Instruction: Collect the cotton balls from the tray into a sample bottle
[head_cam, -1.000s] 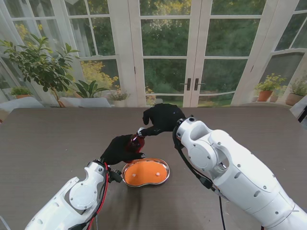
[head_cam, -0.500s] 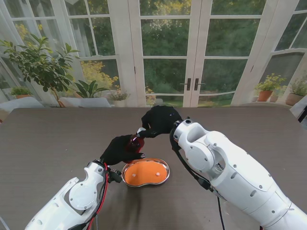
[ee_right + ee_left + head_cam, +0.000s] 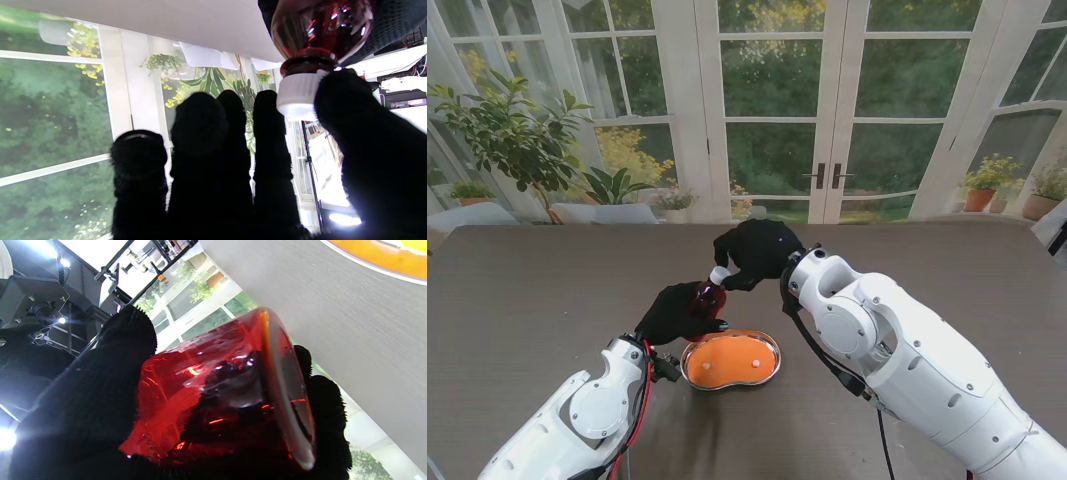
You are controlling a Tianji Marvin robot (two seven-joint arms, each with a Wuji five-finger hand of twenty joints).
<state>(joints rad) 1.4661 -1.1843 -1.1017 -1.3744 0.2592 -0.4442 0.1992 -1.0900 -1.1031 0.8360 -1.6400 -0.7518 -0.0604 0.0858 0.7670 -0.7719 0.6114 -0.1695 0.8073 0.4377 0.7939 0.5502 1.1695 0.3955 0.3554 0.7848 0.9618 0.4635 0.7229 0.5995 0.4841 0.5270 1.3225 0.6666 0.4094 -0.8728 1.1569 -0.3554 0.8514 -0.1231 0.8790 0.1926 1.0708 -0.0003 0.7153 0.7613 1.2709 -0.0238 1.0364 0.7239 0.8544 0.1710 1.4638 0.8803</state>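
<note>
A red transparent sample bottle (image 3: 710,297) is held off the table, just beyond the tray, with my left hand (image 3: 677,312) shut around its body (image 3: 217,390). Its white cap (image 3: 719,274) points away from me. My right hand (image 3: 755,250) pinches that cap (image 3: 297,96) between the thumb (image 3: 363,140) and a fingertip (image 3: 268,110). The kidney-shaped metal tray (image 3: 773,352) with an orange floor lies nearer to me, with two small white cotton balls (image 3: 704,367) (image 3: 756,360) on it. I cannot make out what is inside the bottle.
The dark brown table (image 3: 547,290) stretches wide on both sides of the tray. My bulky right forearm (image 3: 897,350) crosses the table to the right of the tray. Windows and potted plants stand beyond the far edge.
My right hand has shifted slightly left over the bottle's top, and the white cap shows more plainly. The left hand, bottle and tray have stayed put.
</note>
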